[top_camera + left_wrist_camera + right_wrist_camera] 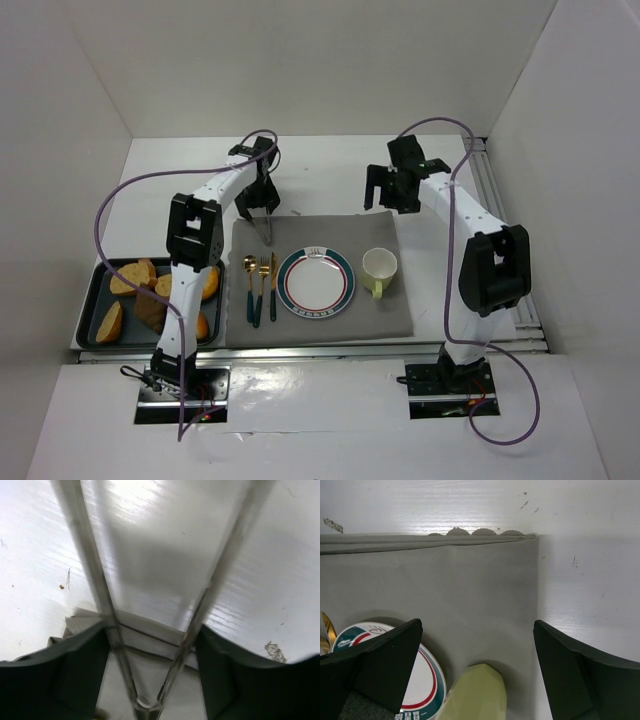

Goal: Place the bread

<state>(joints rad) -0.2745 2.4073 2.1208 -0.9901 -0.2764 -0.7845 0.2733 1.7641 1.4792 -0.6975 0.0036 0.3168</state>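
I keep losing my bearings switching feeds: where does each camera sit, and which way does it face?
Top external: above and behind the bases, looking down at table, tray of bread, placemat, plate, cup; both arms show.
Left wrist: on the left arm, looking along the left gripper and its tongs at the placemat's edge.
Right wrist: looking past the open right gripper at the placemat's far right corner.
Shared: plate and cup, top and right wrist.

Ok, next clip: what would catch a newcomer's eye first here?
The set place in the middle: a teal-rimmed plate on a grey mat, gold-and-teal cutlery to its left, a pale green cup to its right. Left of the mat, a dark tray holds bread pieces. The left claw holds tongs above the mat's far left corner.
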